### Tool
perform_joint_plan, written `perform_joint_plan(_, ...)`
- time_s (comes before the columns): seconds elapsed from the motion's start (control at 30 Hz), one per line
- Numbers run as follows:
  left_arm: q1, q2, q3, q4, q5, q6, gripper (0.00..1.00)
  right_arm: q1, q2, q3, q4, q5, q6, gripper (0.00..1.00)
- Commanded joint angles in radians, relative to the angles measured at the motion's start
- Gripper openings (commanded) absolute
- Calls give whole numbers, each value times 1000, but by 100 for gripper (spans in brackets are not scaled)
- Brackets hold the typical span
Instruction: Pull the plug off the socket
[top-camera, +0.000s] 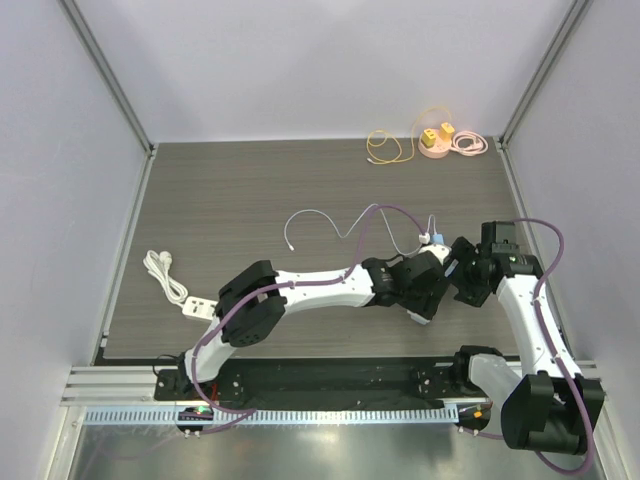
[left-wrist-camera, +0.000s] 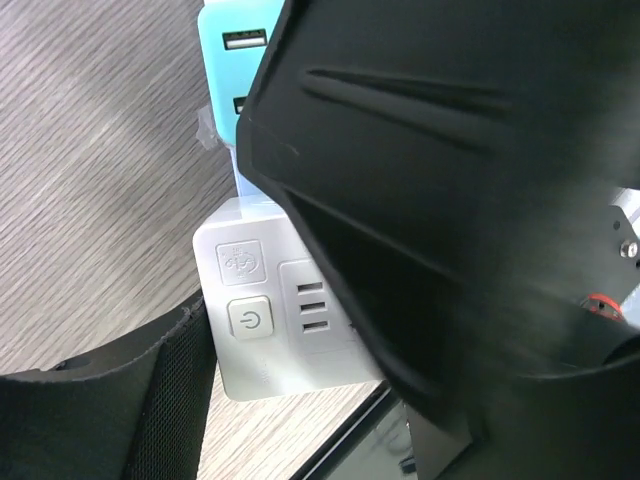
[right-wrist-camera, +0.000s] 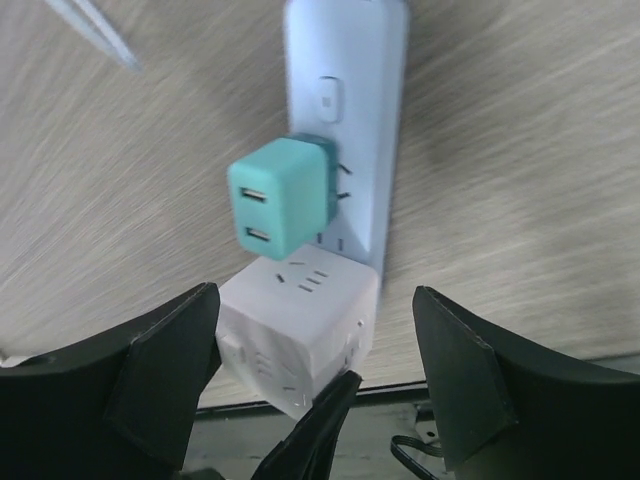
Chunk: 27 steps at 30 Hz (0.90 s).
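Right jaws apart near white cube (right-wrist-camera: 300, 330), teal plug (right-wrist-camera: 275, 205) behind, left jaws unclear, power button (left-wrist-camera: 250, 320) left-wrist only

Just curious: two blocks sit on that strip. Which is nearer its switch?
The teal charger, beside the switch; the white cube sits farther along the strip.

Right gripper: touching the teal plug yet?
Apart. Right wrist view: the right gripper stands open, fingers clear of the teal plug on both sides.
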Motion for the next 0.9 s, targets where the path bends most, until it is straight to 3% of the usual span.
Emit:
perform_joint_plan(0.0, 37, -65, -48, 7, 77, 29, 13, -9, -58, -15, 66, -145, -48, 83)
perform_joint_plan(0.07, 51, -89, -82, 21, 109, 24, 3, -17, -67, -27, 90, -152, -50, 82)
perform_joint_plan(0.17, 68, -117, -128, 29, 144, 45, 0, -24, -72, -55, 129, -171, -36, 79)
perform_joint_plan(0.33, 109, -143, -188, 70, 299, 64, 0, -28, -67, -118, 213, -188, 12, 73)
perform_joint_plan(0.5, 160, -156, -234, 84, 419, 67, 0, -35, -92, -129, 241, -123, 61, 73)
perform_joint_plan(0.87, 206, -199, -308, 125, 508, 62, 0, -176, 2, -208, 417, -253, 30, 73)
